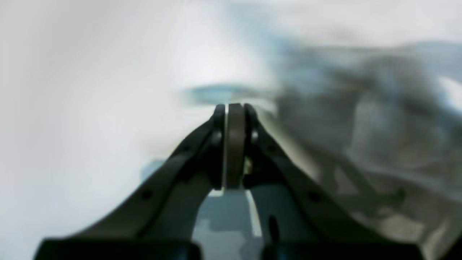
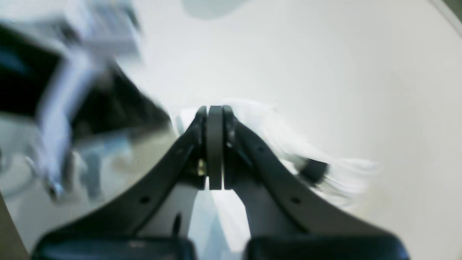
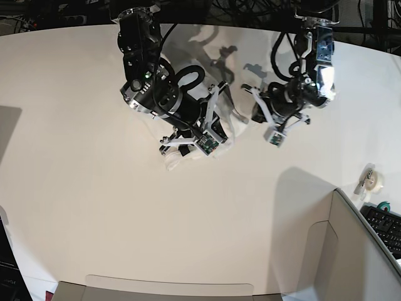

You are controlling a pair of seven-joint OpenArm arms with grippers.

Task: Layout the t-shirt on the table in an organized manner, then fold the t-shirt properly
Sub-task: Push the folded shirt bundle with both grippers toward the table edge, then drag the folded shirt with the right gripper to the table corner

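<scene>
1. A grey box (image 3: 351, 251) stands at the near edge of the table (image 3: 75, 188).
2. The white t-shirt (image 3: 225, 122) lies bunched mid-table between the two arms — mostly hidden beneath them.
3. Right gripper (image 2: 215, 108): jaws pressed together, white cloth just beside them.
4. Left gripper (image 1: 234, 106): jaws pressed together — surroundings blurred.

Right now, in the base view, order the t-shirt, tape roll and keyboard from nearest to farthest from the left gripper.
From the left gripper:
1. t-shirt, bunched just beside it, toward the other arm.
2. tape roll, at the table's edge.
3. keyboard, just beyond the tape, off the table.
</scene>
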